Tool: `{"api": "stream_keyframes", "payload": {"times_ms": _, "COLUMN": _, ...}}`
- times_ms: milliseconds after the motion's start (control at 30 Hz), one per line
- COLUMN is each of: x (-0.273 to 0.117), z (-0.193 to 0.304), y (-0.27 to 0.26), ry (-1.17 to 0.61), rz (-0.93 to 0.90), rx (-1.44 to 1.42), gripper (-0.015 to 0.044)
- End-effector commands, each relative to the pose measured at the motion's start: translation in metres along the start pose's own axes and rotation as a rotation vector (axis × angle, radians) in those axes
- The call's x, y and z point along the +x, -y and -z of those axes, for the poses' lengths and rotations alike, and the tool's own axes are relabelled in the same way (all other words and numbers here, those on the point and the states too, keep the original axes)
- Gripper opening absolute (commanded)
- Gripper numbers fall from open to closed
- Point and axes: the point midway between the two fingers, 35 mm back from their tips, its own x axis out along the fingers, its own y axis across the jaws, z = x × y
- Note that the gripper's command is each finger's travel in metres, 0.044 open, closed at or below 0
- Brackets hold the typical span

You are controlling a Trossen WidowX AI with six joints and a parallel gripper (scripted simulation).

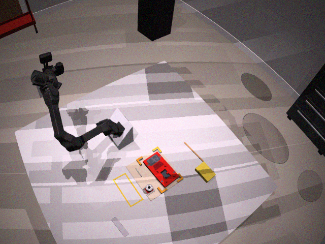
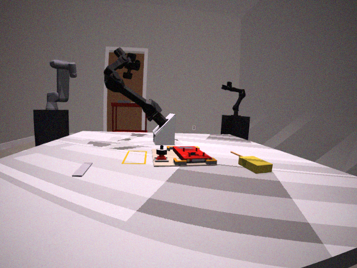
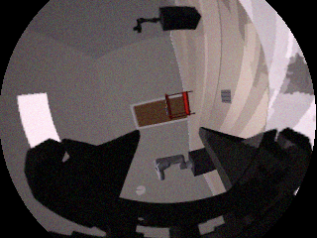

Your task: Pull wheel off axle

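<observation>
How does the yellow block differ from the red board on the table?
The yellow block is plain and lies directly on the table, apart from the other parts; the red board sits on a tan base plate, framed by orange corner brackets. The block is smaller, with a thin stick extending from it; the board is larger, with dark recesses. Both lie flat, untouched by the open gripper.

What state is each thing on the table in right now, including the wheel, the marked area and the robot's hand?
wheel: seated on its upright axle, not yet pulled off
marked area: yellow outline beside the board, nothing inside it
hand: open, holding nothing, resting at the grey wedge block, away from the wheel
red plate: lying flat on the board between orange corner brackets
yellow block: lying on the table, apart from the board
</observation>
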Motion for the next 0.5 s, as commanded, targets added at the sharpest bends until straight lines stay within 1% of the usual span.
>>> {"api": "stream_keyframes", "payload": {"times_ms": 0, "x": 0.0, "z": -0.001, "y": -0.001, "ry": 0.002, "rz": -0.002, "rx": -0.001, "gripper": 0.0374}}
{"api": "stream_keyframes", "payload": {"times_ms": 100, "x": -0.002, "z": -0.012, "y": -0.01, "ry": 0.038, "rz": -0.028, "rx": -0.018, "gripper": 0.03}}
{"api": "stream_keyframes", "payload": {"times_ms": 300, "x": -0.016, "z": -0.065, "y": -0.049, "ry": 0.206, "rz": -0.133, "rx": -0.089, "gripper": 0.03}}
{"api": "stream_keyframes", "payload": {"times_ms": 467, "x": -0.04, "z": -0.115, "y": -0.079, "ry": 0.386, "rz": -0.215, "rx": -0.122, "gripper": 0.03}}
